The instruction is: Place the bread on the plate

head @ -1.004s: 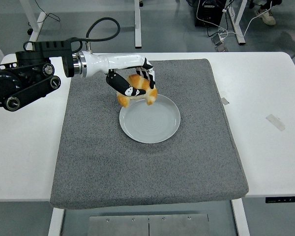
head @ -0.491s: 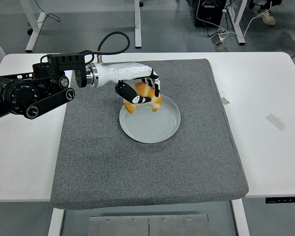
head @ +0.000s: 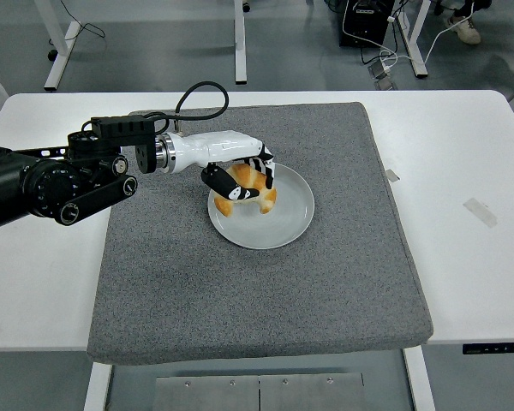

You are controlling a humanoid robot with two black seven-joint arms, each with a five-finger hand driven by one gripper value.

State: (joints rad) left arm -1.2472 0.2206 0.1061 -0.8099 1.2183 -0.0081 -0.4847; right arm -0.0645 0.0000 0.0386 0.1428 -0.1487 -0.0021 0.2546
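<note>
A golden-brown piece of bread (head: 248, 187) is just above the left part of a pale round plate (head: 283, 218), which sits on the grey mat. My left hand (head: 242, 177) reaches in from the left on a white forearm and stays curled around the bread, its thumb in front and its fingers over the top and back. The right arm does not show.
The grey mat (head: 257, 282) covers the middle of the white table (head: 471, 171). Two small bits of tape (head: 480, 212) lie on the table to the right of the mat. Table legs and cables stand on the floor beyond the far edge.
My left hand has carried the bread down and a little to the right, from above the plate's far left rim to just above the plate's left part. The plate has not moved.
</note>
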